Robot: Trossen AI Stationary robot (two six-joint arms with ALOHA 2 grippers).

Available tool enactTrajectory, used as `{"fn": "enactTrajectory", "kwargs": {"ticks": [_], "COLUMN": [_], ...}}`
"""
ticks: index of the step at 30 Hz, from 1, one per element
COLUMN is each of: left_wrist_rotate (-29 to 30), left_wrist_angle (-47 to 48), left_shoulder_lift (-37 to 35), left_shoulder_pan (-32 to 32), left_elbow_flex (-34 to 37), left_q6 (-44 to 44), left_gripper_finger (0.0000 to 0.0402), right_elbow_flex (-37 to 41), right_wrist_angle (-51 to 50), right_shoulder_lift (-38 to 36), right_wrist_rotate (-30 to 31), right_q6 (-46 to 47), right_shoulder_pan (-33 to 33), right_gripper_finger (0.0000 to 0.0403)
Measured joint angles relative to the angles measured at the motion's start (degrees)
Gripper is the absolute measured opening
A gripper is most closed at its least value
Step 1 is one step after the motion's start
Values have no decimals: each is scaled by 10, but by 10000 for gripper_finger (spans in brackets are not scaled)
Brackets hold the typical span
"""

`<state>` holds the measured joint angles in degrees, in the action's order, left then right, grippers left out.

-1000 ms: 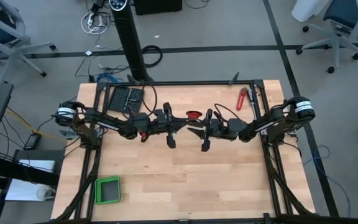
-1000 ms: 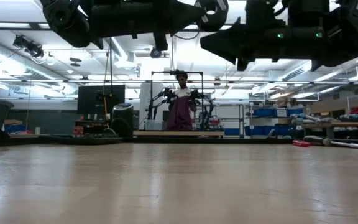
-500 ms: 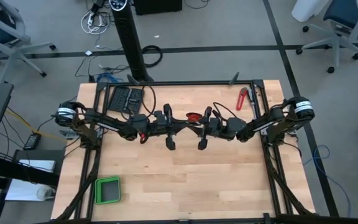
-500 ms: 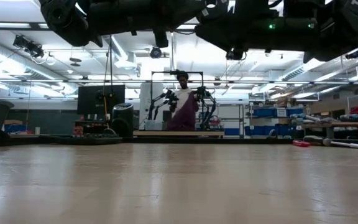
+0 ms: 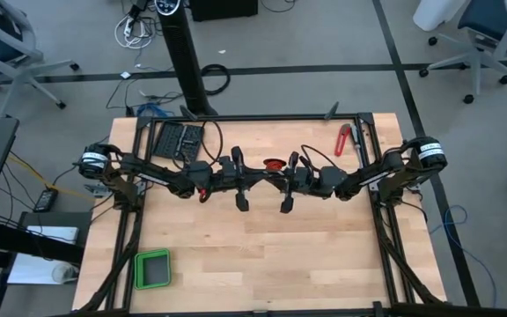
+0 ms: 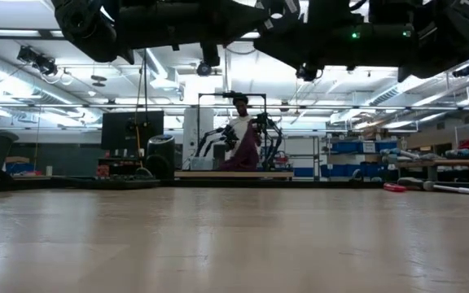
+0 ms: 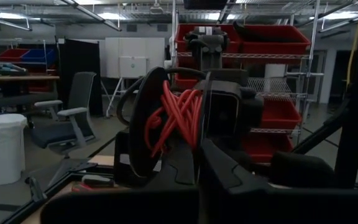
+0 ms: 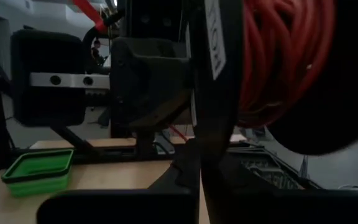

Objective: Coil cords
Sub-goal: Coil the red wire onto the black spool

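Note:
The red cord (image 5: 274, 164) is a small coiled bundle of several loops, up in the air over the table's middle between my two grippers. It shows close up in the left wrist view (image 7: 176, 115) and in the right wrist view (image 8: 284, 56). My left gripper (image 5: 256, 178) reaches in from the table's left and is shut, with the bundle right at its fingertips (image 7: 197, 165). My right gripper (image 5: 276, 180) reaches in from the right, shut (image 8: 199, 177), nose to nose with the left, the coil close beside it. Both stand well above the table. My left gripper holds the cord's black spool by its rim, and the strands (image 7: 180, 138) rise from just above its shut fingertips. The fingers come level from the table's left. The bundle is clear of the table and stands up above the fingers. Whether my right gripper touches the coil I cannot tell, because its own fingers hide the place.
A red-handled tool (image 5: 342, 139) lies at the far right. A black keyboard-like pad (image 5: 179, 138) lies at the far left. A green container (image 5: 153, 269) stands near the front left corner. A person stands at another rig in the room behind (image 6: 243, 138).
My right gripper has shut its fingers and risen a little. The bundle and my left gripper have stayed where they were.

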<state>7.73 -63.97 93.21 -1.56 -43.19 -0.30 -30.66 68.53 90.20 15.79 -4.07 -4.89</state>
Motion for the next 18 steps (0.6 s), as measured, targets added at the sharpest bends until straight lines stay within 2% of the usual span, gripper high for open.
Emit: {"fn": "enactTrajectory", "kwargs": {"ticks": [7, 18], "left_wrist_rotate": [-1, -3], "left_wrist_angle": [4, 53], "left_shoulder_lift": [1, -1], "left_shoulder_pan": [0, 1], "left_elbow_flex": [10, 11], "left_q6": [0, 13], "left_gripper_finger": [1, 1], "right_elbow_flex": [39, 49], "right_wrist_angle": [-40, -211], "right_shoulder_lift": [-54, -145], "right_wrist_rotate": [6, 5], "right_q6": [9, 13], "right_shoulder_pan": [-2, -3], "right_gripper_finger": [2, 16]}}
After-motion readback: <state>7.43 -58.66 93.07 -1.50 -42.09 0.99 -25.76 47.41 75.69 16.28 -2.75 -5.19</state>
